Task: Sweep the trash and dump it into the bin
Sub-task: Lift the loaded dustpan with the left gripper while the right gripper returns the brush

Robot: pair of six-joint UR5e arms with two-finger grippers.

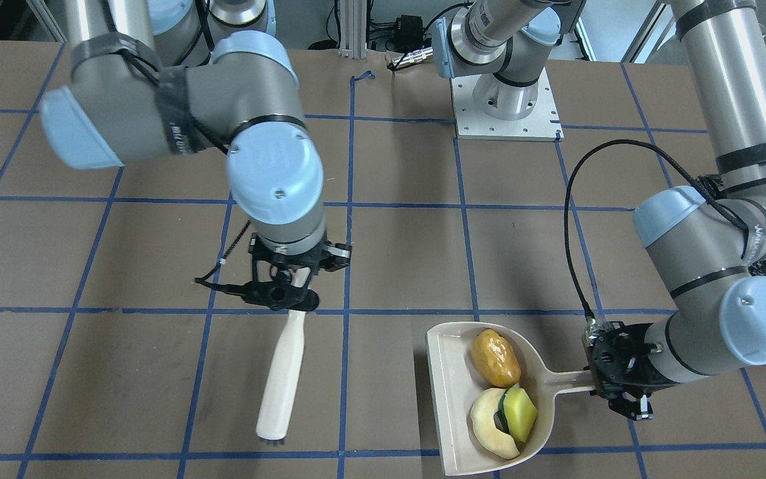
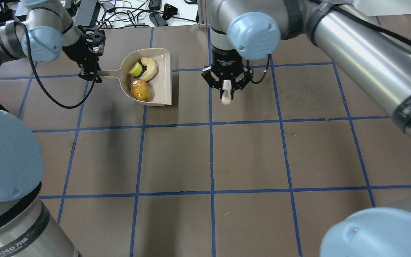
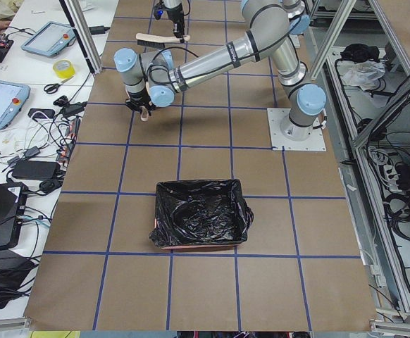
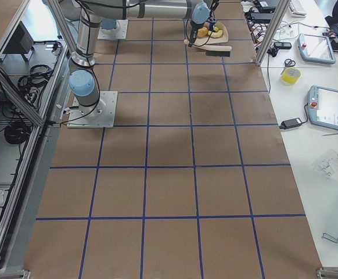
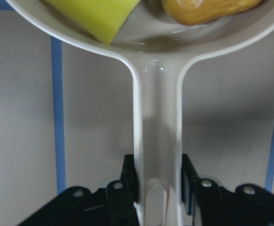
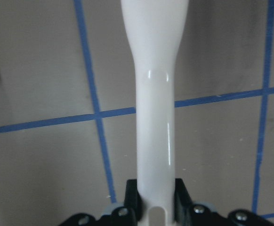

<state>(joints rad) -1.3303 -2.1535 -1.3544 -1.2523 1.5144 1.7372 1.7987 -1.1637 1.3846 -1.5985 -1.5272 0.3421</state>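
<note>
The trash lies in the beige dustpan (image 1: 448,406): an amber lump (image 1: 495,357), a yellow sponge block (image 1: 520,414) and a tan bagel-like piece (image 1: 489,431). My left gripper (image 1: 612,389) is shut on the dustpan's handle (image 5: 158,117), and the pan sits level. About two grid squares from my left gripper, my right gripper (image 1: 293,293) is shut on the white brush (image 1: 282,380), whose head points away from the robot. The bin (image 3: 199,215), lined with a black bag, stands at the table's left end, far from both grippers, and shows only in the exterior left view.
Blue tape lines grid the brown table. The left arm's base plate (image 1: 506,106) is bolted at the back. A side bench beyond the table's far edge holds tablets (image 4: 328,107) and a tape roll (image 4: 290,75).
</note>
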